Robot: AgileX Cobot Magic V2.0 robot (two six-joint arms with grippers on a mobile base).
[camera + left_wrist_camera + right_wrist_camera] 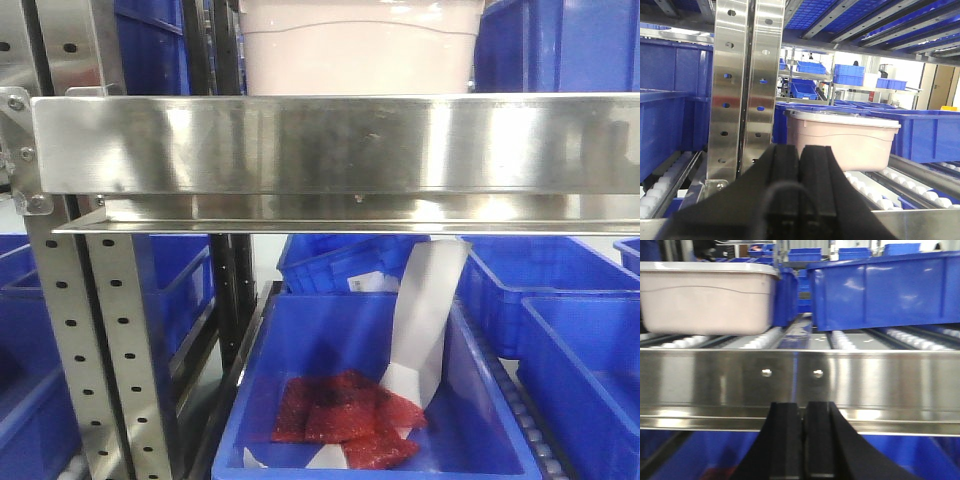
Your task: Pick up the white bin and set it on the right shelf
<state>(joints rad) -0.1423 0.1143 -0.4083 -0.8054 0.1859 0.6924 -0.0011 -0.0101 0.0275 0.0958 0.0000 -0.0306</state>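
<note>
The white bin [360, 45] stands on the roller track of the steel shelf [330, 145], behind its broad front rail, with blue bins on both sides. In the left wrist view the white bin [840, 137] sits right of a perforated upright post [742, 85]. My left gripper [799, 150] is shut and empty, in front of the bin and apart from it. In the right wrist view the white bin [707, 300] is at the upper left. My right gripper [803, 407] is shut and empty, just below the shelf's front rail [800, 375].
A large blue bin [885, 290] stands on the rollers right of the white bin. Below the shelf an open blue bin [370, 390] holds red packets [345, 415] and white paper. More blue bins fill the lower level and far racks [847, 75].
</note>
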